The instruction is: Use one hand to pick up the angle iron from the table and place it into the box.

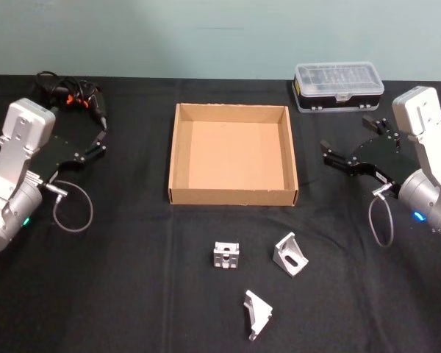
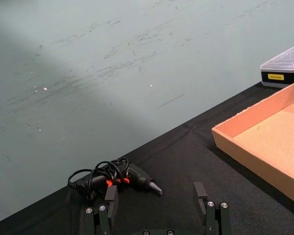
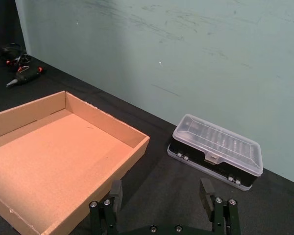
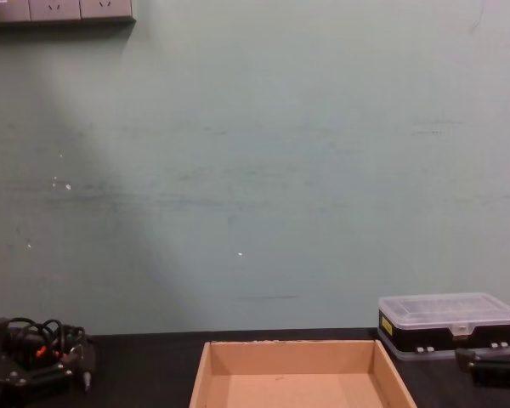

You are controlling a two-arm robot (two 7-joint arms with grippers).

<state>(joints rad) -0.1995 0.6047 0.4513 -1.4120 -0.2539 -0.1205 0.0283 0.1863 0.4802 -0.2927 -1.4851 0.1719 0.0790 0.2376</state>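
Head view: three angle irons lie on the black table, all on the robot's side of the box and outside it. The left angle iron sits squarely, its open side up. The right angle iron lies just beside it, its long axis diagonal, from near right to far left. The near angle iron stands on edge, with its long axis running roughly near to far. The left gripper hangs well left of the box with its jaws spread wide and nothing in them. The right gripper is right of the box, equally wide and empty. A case sits at the far right and a corded tool at the far left.

Left wrist view: the left gripper gapes over bare table, touching nothing, with the tool beyond it and the box off to one side.

Right wrist view: the right gripper is spread wide and empty, between the box and the case.

Chest view: the box sits centred, the case to its right. One finger of the right gripper shows at the lower right edge.
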